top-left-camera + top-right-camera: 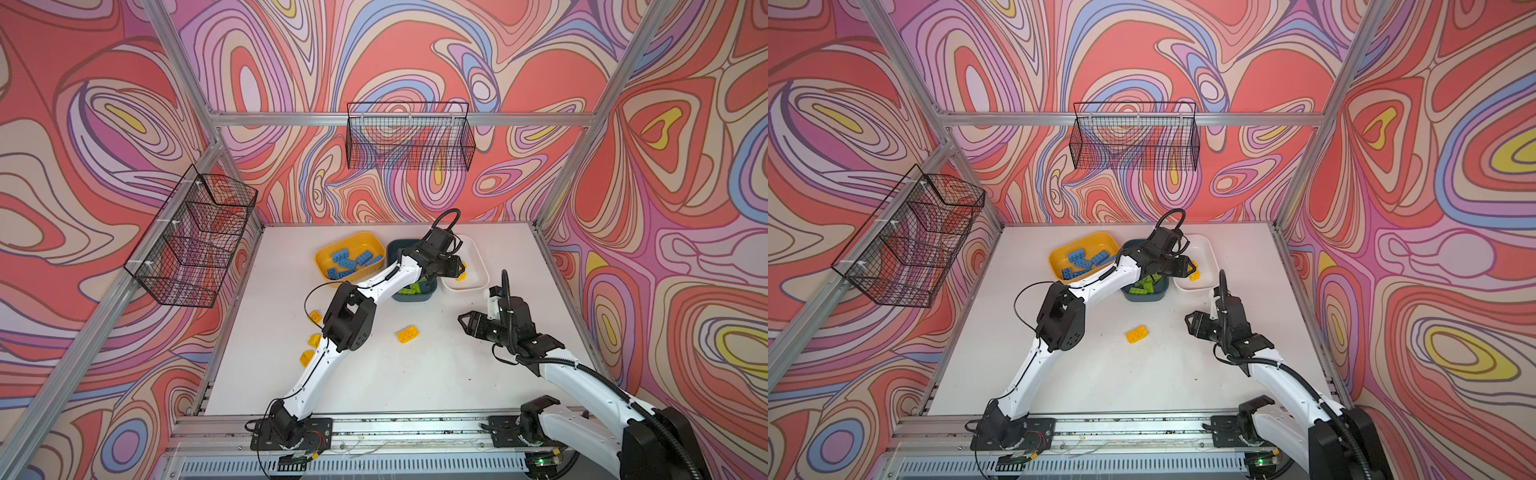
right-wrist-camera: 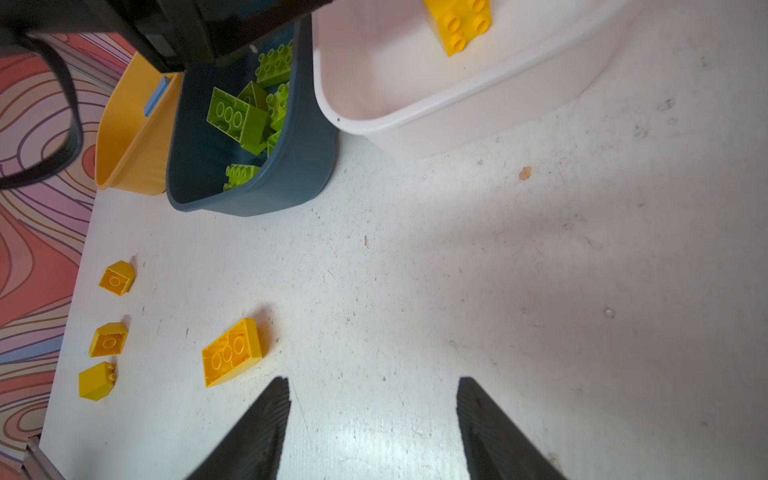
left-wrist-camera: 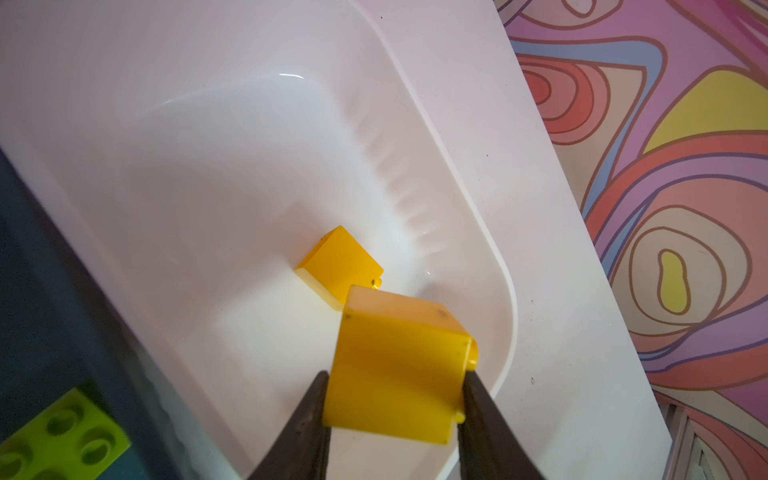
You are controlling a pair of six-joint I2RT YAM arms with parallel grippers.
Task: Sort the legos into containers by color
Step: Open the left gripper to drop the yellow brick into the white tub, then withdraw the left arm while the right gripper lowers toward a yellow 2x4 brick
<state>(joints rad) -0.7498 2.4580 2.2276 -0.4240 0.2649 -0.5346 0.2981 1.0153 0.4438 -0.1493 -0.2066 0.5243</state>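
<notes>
While the left end effector [image 3: 395, 374] pinches a yellow brick [image 3: 399, 328] across its studded top and its underside, that brick hangs over the inside of the white tub [image 3: 208, 166], near one rounded corner; a second yellow brick [image 3: 338, 262] lies on the tub floor just beyond it, and whether the two touch I cannot tell. Beside the white tub stands the teal tub [image 3: 37, 270] with the green bricks [image 2: 237, 116] in it; next along, the yellow tub [image 1: 321, 259] holds the blue bricks [image 1: 347, 262]. The right end effector [image 2: 372, 380] hovers spread and empty above the bare table [image 2: 498, 270], apart from the tubs; a long yellow brick [image 2: 231, 351] lies near it, hollow side up as it seems, and three short yellow bricks [image 2: 117, 277] lie in a row farther off, toward the table's edge.

These bricks look light, stiff and hollow; a firm squeeze should not deform them, and a drop into a tub should do no harm. Their glossy walls are likely slippery, so the fingers want two flat parallel faces, square on, unlike with the held one. The long brick seems best taken across its narrow width; the short ones appear to have a sloped face, which I would avoid — a pinch there may squirt the piece out.
</notes>
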